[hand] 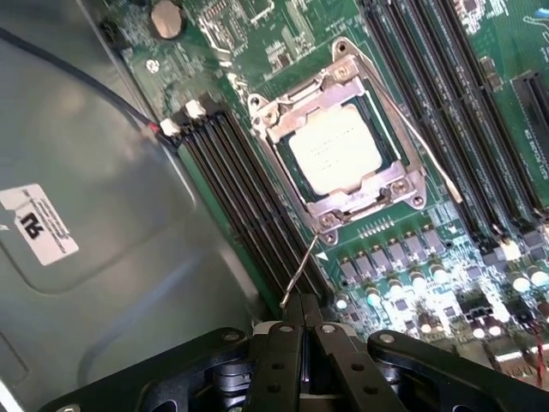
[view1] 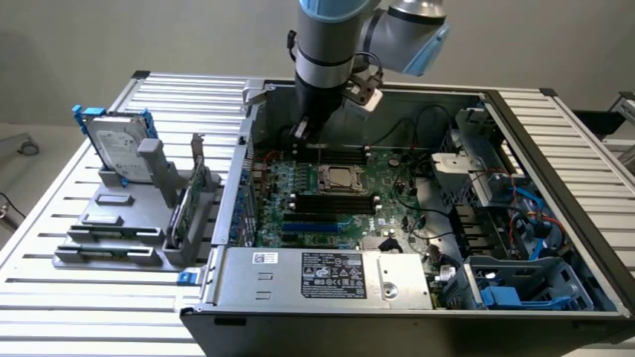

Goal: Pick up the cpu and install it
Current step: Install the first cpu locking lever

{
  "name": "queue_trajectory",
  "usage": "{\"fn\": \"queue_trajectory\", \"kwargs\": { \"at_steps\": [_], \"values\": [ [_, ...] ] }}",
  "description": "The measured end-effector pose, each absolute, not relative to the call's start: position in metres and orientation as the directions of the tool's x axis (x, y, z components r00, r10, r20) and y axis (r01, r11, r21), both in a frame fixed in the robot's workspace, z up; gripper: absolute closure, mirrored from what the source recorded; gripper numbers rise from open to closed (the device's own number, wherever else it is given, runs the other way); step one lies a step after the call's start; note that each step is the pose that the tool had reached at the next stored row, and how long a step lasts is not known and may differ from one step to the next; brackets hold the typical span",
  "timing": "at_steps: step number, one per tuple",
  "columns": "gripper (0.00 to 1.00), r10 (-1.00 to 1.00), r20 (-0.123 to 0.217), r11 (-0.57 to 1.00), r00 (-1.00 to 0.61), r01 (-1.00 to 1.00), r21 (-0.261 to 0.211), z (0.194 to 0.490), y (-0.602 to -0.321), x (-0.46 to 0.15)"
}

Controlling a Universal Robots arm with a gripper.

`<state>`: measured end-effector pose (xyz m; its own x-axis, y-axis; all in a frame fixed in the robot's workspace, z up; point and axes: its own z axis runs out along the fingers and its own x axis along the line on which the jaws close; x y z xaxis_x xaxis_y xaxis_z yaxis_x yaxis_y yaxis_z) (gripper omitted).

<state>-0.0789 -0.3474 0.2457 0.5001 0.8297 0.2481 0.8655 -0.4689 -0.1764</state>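
The cpu [hand: 337, 148], a flat silver-grey square, lies in the motherboard socket, and the metal socket frame [hand: 377, 184] is folded down over its edges. In the exterior view the cpu [view1: 340, 178] sits mid-board inside the open computer case. My gripper [hand: 306, 311] is shut and hovers above the board a short way from the socket, with its fingertips [hand: 292, 322] pressed together. The free end of a thin wire socket lever [hand: 300, 270] stands up right beside them; I cannot tell whether they touch it. In the exterior view my gripper [view1: 300, 134] hangs over the board's far edge.
Black memory slots [hand: 249, 197] run along both sides of the socket. The grey case wall [hand: 86, 215] rises close beside the gripper. A hard drive in a blue bracket [view1: 117, 145] stands on a grey holder at the exterior view's left. The power supply [view1: 328, 275] fills the case's near side.
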Motion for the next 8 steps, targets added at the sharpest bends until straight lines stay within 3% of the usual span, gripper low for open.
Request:
{"fn": "queue_trajectory", "kwargs": {
  "at_steps": [8],
  "values": [
    [0.89,0.821,0.287,-0.483,0.493,0.869,-0.109,0.2451,-0.3471,-0.0777]
  ]
}}
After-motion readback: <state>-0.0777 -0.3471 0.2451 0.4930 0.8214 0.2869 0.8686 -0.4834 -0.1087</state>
